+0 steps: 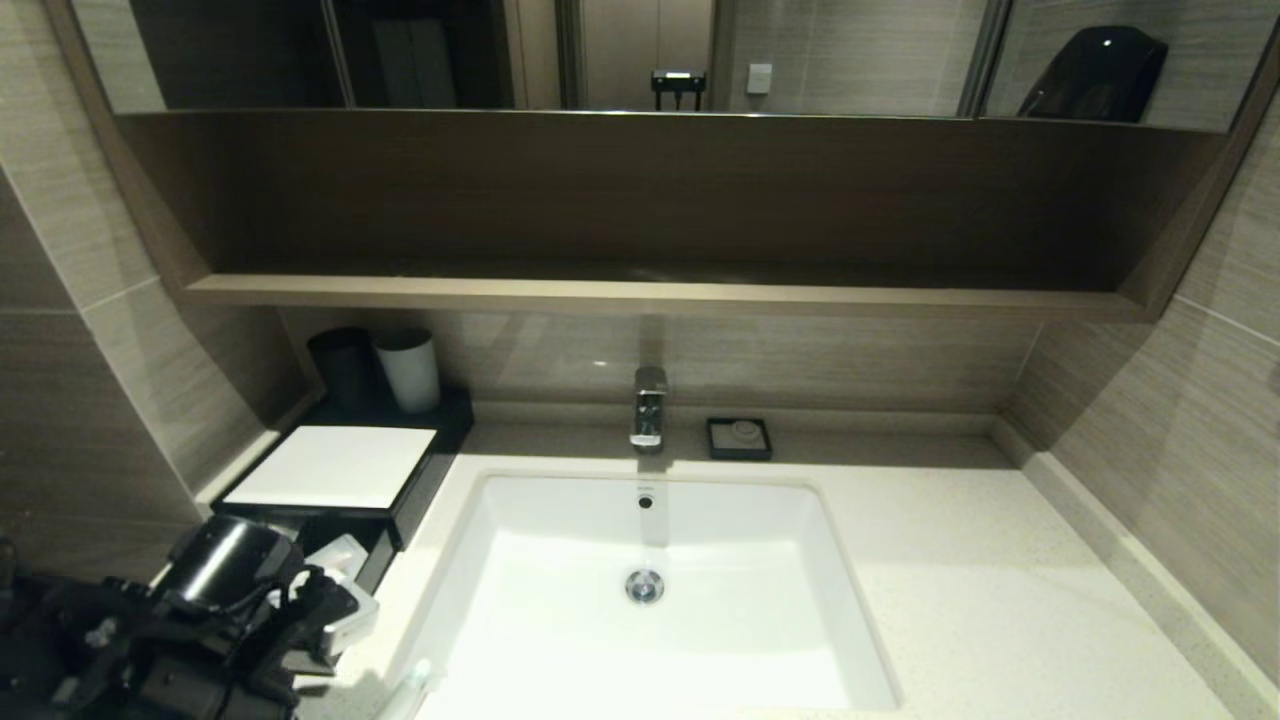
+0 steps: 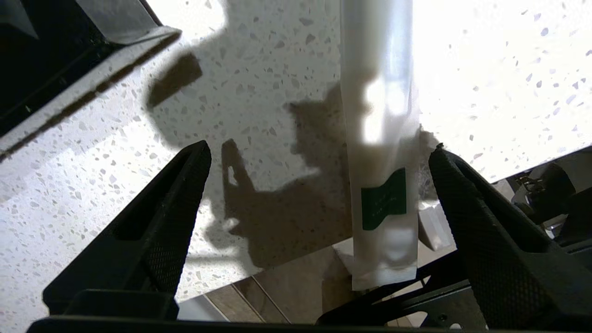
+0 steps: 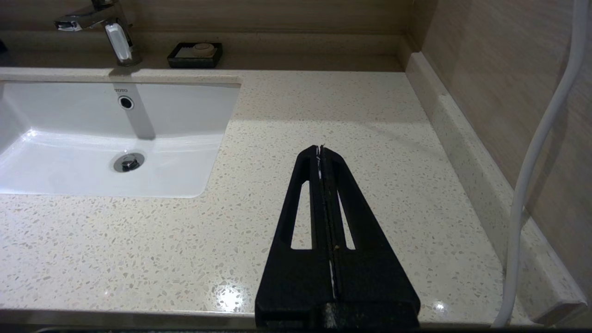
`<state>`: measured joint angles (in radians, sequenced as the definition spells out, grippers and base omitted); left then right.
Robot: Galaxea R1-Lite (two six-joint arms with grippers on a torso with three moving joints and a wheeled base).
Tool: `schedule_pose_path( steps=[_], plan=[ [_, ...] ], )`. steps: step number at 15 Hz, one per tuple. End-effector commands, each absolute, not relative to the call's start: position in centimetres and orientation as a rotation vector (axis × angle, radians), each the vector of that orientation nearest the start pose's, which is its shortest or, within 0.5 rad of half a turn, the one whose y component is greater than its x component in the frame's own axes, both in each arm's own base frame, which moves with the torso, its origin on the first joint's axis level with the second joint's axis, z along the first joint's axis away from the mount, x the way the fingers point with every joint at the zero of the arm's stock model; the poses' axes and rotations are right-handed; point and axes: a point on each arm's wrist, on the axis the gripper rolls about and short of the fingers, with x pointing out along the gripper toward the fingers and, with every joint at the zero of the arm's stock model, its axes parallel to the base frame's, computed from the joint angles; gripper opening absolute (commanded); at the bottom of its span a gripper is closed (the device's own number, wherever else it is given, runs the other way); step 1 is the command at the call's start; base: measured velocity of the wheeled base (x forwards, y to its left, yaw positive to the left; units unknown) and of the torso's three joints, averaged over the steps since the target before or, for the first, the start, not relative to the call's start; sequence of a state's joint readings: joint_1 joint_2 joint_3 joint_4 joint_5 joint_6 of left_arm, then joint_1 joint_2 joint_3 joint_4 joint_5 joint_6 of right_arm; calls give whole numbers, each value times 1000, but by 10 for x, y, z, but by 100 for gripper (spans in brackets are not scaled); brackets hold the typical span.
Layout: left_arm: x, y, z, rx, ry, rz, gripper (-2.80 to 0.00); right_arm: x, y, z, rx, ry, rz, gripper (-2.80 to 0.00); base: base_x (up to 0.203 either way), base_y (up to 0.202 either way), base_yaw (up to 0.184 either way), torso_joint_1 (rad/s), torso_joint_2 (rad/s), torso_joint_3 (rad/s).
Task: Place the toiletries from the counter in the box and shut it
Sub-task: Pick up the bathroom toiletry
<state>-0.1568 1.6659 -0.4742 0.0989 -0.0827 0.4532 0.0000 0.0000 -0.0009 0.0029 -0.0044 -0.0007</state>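
A slim clear packet with a teal-green label (image 2: 384,199) lies on the speckled counter (image 2: 259,69), its labelled end hanging over the counter's front edge. My left gripper (image 2: 320,149) is open above it. The packet lies between the fingers, close to one fingertip (image 2: 451,171) and touching neither. The black box with the white top panel (image 1: 330,465) stands at the counter's left. My left arm (image 1: 240,610) hides most of its drawer, and a corner of the box (image 2: 55,78) shows beside the gripper. My right gripper (image 3: 320,149) is shut and empty above the counter right of the sink.
The white sink basin (image 1: 560,640) sits mid-counter under the tap (image 1: 648,405). A black soap dish (image 1: 739,438) stands behind it. A black cup (image 1: 343,366) and a white cup (image 1: 408,368) stand behind the box. A brown shelf (image 1: 640,292) runs overhead. A white cable (image 3: 536,152) hangs at the right wall.
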Motion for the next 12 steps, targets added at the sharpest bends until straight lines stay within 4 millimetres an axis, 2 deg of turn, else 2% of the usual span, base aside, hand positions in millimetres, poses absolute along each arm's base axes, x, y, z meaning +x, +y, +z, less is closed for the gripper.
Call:
schedule_pose_path(
  steps=[1,12],
  plan=[
    [194,-36,66,443,1216,-514,0,-23,0,75,-2,3,-5,-280,0,0,0,0,0,0],
    [218,-44,60,451,1226,-528,0,-23,0,75,0,3,-5,-280,0,0,0,0,0,0]
  ],
)
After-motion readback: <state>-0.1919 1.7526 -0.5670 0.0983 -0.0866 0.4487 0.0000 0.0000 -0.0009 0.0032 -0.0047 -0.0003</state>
